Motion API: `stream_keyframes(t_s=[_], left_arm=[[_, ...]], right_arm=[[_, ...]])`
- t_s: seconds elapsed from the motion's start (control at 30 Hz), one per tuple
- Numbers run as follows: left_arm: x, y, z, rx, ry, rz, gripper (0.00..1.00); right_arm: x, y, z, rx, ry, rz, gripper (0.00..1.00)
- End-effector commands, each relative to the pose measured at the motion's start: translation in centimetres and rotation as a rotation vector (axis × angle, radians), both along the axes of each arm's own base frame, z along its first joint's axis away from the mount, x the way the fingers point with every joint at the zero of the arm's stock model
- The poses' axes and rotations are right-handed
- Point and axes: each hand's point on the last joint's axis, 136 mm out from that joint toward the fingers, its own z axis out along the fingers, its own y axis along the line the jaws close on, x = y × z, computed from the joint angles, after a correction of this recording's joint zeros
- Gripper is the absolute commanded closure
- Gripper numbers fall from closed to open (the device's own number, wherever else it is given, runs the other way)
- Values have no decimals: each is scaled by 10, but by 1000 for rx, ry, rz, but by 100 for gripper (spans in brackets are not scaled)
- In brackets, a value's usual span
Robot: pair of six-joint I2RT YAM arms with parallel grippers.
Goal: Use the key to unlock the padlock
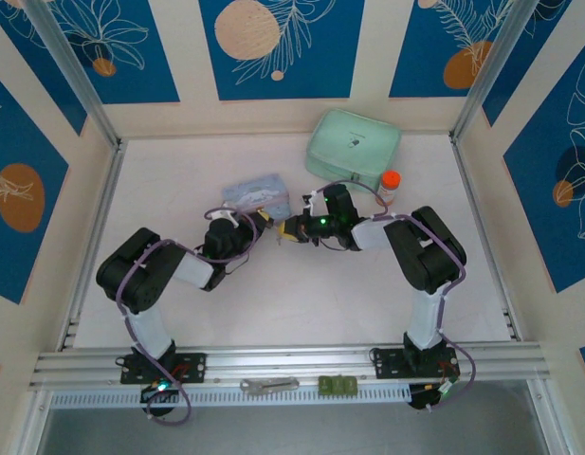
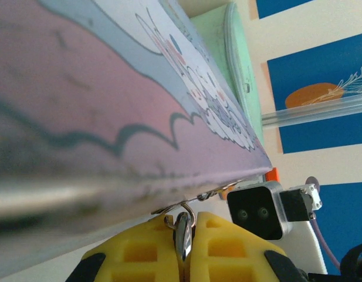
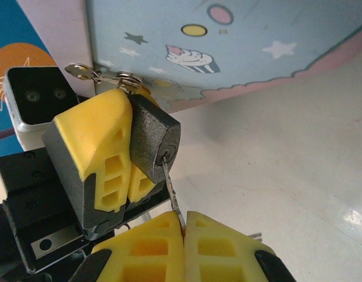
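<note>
We see the right gripper [image 3: 183, 222] pressed together on the thin silvery metal key [image 3: 171, 187], whose tip sits in the keyhole of the small dark-bodied padlock [image 3: 152, 143]. The left gripper [image 2: 185, 226] is clamped on the padlock, holding it over the white table [image 3: 286, 176], just beside the pale blue rectangular tin [image 3: 239, 47] printed with cupcakes and stars

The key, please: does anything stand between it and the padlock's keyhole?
Nothing visible does: the key, pinched in the right gripper, has its tip at the keyhole of the padlock, which the left gripper holds.
</note>
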Motion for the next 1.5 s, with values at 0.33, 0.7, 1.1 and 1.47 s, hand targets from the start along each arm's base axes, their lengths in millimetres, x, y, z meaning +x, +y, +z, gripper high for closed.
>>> stream_keyframes(t_s=[0.33,0.7,1.1,1.47], left_arm=[[-50,-63,27,-162,-9,-273,100],[-61,-77,39,-180,-26,-380,100],[-77,-81,42,-110,-19,-479,100],[-78,-83,41,-67,-28,-496,100]], right_arm=[[-1,26,40,179,-205,13,100],[17,6,39,120,-257,9,100],[24,-8,51,61,-327,61,100],[48,-23,56,77,-302,-72,100]])
